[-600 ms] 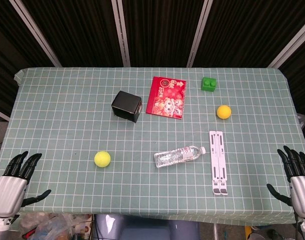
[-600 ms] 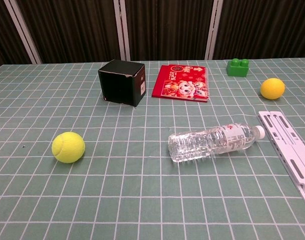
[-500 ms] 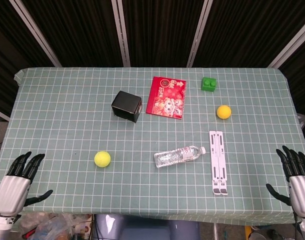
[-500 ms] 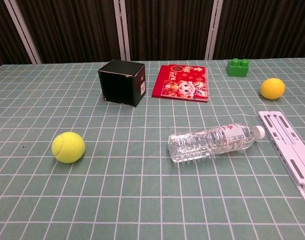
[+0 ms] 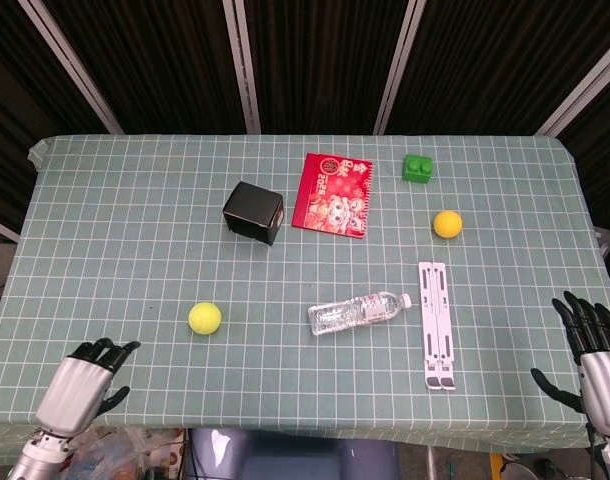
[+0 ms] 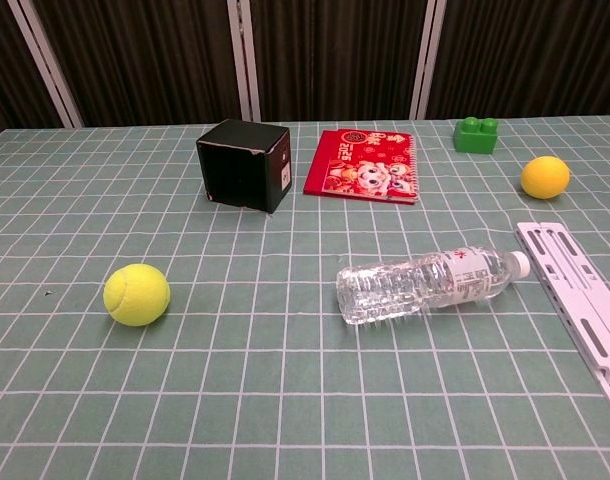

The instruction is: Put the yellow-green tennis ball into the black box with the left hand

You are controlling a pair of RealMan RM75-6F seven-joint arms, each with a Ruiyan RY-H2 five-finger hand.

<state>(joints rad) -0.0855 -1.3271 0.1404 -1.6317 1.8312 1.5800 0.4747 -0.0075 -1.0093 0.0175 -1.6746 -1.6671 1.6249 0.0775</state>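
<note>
The yellow-green tennis ball [image 5: 204,318] [image 6: 136,294] lies on the checked tablecloth, front left of centre. Further back stands the black box [image 5: 253,212] [image 6: 245,165], tipped on its side with its open face toward the front. My left hand [image 5: 80,385] hovers at the table's front-left edge, short of the ball and to its left; its fingers are apart and hold nothing. At the front-right corner my right hand [image 5: 590,350] is spread and empty. Neither hand shows in the chest view.
A clear water bottle [image 5: 355,313] lies in the middle, with a white folding stand [image 5: 435,325] to its right. A red booklet [image 5: 333,194], a green block [image 5: 417,168] and an orange ball [image 5: 447,224] sit further back.
My left hand has shifted right along the front edge and dropped lower in the head view. The right hand has barely moved. Nothing on the table has moved.
</note>
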